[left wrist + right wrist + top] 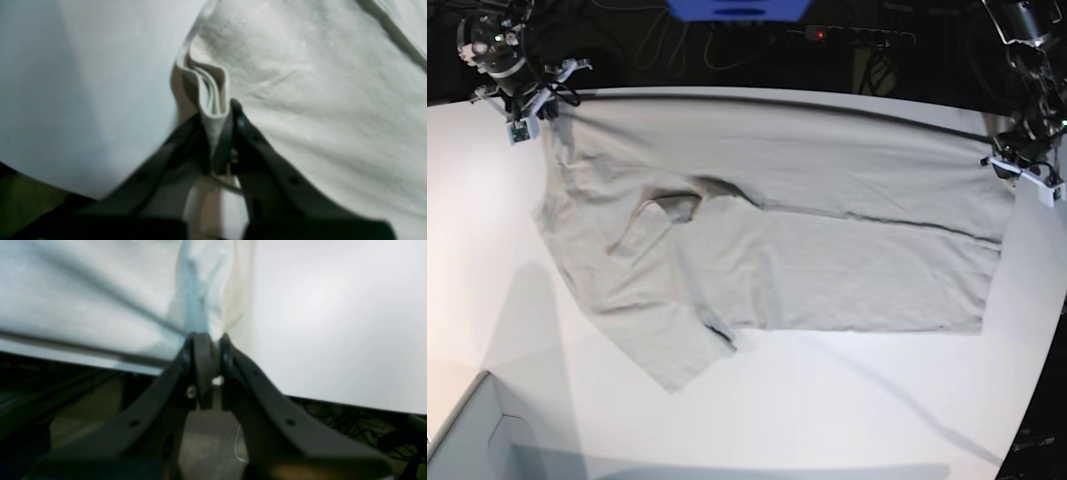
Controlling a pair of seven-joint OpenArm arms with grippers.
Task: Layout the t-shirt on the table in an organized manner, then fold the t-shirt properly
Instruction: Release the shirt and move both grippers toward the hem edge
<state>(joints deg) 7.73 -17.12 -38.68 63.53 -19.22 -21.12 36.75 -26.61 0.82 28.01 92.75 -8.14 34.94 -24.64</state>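
The light grey-beige t-shirt (807,240) lies spread wide across the white table (827,400), with a sleeve (667,340) pointing to the near left and creases around its middle. My left gripper (220,116) is shut on a folded bunch of the shirt's edge; in the base view it (1019,165) sits at the shirt's far right corner. My right gripper (213,340) is shut on the cloth at the table's edge, and the base view has it (532,108) at the far left corner. The collar is not visible.
A blue object (737,8) and a power strip (857,35) with a red light lie beyond the table's far edge. A grey box corner (467,430) stands at the near left. Dark floor and cables show past the table edge (333,403).
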